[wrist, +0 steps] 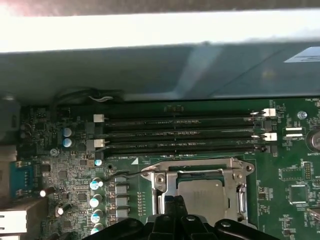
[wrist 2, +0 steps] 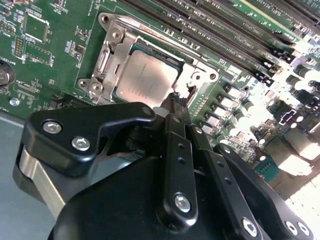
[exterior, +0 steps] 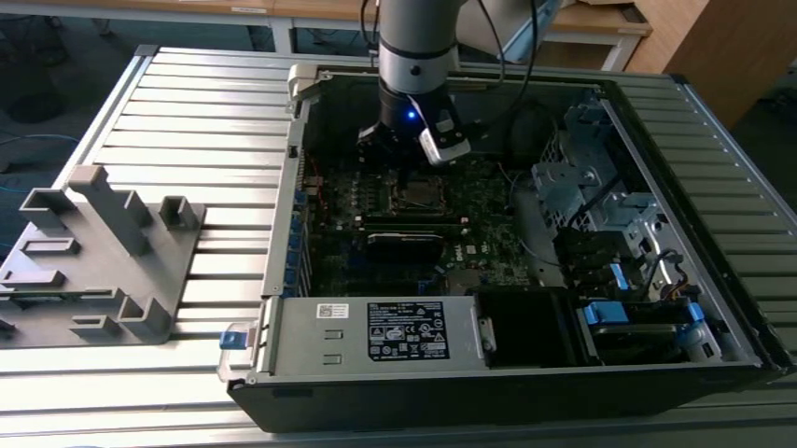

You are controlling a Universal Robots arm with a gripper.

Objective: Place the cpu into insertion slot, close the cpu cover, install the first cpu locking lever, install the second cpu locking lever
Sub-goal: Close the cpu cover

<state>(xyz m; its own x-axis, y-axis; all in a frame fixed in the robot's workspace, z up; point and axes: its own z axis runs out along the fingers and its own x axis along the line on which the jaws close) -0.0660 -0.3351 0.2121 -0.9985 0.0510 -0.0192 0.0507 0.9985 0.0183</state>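
The cpu (wrist 2: 147,77) lies flat in the insertion slot (wrist 2: 131,50), its silver-grey top showing in both wrist views (wrist: 205,196). The silvery cpu cover (wrist 2: 107,60) lies down around it as a frame (wrist: 200,165). My gripper (wrist 2: 181,100) hangs just over the socket's edge with its black fingers (wrist: 167,207) drawn together, and nothing shows between them. A thin wire locking lever (wrist: 125,174) sticks out beside the socket. In the exterior view the gripper (exterior: 409,149) is inside the open computer case, just behind the insertion slot (exterior: 417,193).
Long black memory slots (wrist: 180,135) run beside the socket. Capacitors (wrist: 95,200) stand on the board nearby. The case wall (exterior: 299,187) and drive cage (exterior: 585,187) hem the arm in. A grey fixture (exterior: 93,252) sits on the slatted table at the exterior view's left.
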